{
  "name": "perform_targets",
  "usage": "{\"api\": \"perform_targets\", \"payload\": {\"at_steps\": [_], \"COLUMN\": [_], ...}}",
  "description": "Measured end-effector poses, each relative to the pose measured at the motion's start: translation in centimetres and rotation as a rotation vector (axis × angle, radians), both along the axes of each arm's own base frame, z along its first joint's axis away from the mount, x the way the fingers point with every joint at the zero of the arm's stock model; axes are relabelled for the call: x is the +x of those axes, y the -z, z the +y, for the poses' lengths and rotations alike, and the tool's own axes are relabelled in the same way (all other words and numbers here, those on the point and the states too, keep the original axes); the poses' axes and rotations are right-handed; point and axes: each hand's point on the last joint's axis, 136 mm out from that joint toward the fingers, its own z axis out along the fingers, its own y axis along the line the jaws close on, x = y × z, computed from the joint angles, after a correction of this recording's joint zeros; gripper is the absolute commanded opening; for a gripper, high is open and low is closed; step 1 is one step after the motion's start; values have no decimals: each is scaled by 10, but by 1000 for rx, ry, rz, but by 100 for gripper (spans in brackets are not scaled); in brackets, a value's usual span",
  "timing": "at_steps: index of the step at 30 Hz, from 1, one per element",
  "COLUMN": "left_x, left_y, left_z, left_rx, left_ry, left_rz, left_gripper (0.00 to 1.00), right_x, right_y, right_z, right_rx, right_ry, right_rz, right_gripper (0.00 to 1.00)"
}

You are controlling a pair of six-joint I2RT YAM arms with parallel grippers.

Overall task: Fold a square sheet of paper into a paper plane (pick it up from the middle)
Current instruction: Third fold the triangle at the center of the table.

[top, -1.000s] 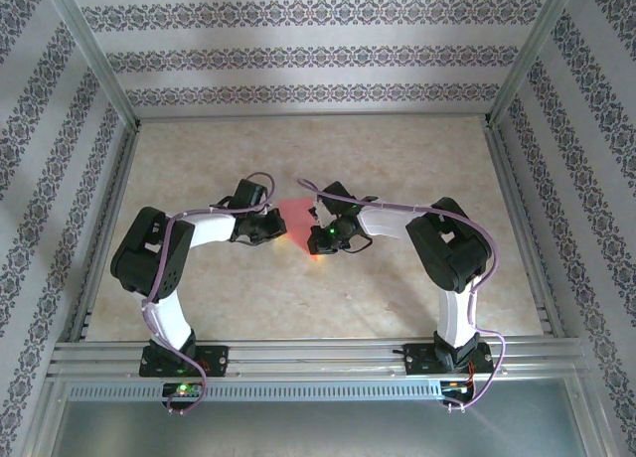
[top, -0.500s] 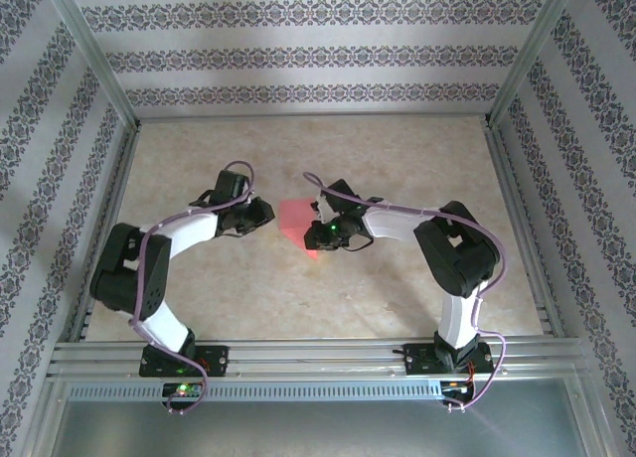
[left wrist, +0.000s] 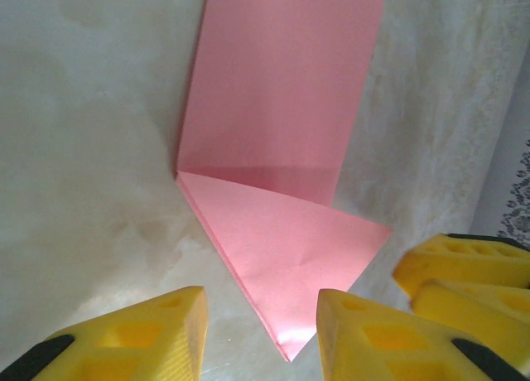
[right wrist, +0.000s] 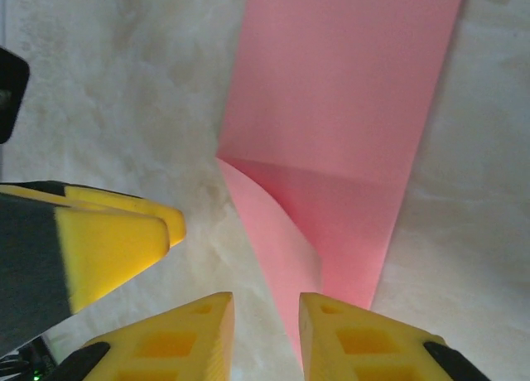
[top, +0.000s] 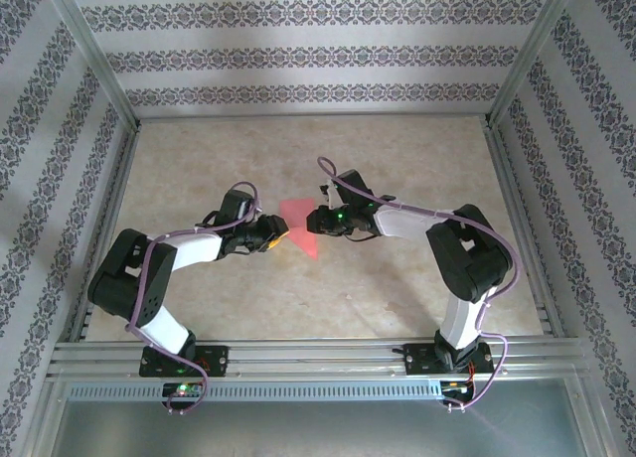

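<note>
Pink sheet [left wrist: 277,108], wrist-view crease [left wrist: 257,167] — left end effector [left wrist: 261,305] apart, right end effector [right wrist: 265,305] apart

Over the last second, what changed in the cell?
The left gripper, backed off half a second ago, has swung back to the square sheet of paper; its open fingers flank the tip of the folded corner. The right gripper slid slightly toward the far wall beside the sheet, also open. The sheet stayed in place on the table, gripped by neither.

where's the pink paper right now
In the top view the pink paper lies at the middle of the table, between the left gripper and the right gripper, one corner folded over.
</note>
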Motion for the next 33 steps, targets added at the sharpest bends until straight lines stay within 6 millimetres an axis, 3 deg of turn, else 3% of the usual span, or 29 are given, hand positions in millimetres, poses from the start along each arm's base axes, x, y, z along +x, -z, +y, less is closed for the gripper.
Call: {"api": "perform_targets", "payload": {"at_steps": [7,12,22,33], "left_x": [4,4,6,14], "left_y": [4,10,17,13], "left_z": [-3,-3,-3,-6], "left_rx": [-25,-21,-16,-19], "left_ry": [-22,-31,-38,-38], "left_rz": [15,32,52,41], "left_gripper": [38,33,33,33], "right_x": [6,4,-2,-3], "right_y": [3,12,41,47], "right_z": [12,8,2,0], "right_rx": [10,-20,-85,-95], "right_ry": [-40,-34,-38,-34], "right_rz": [2,28,101,112], "right_gripper": [20,19,17,16]}}
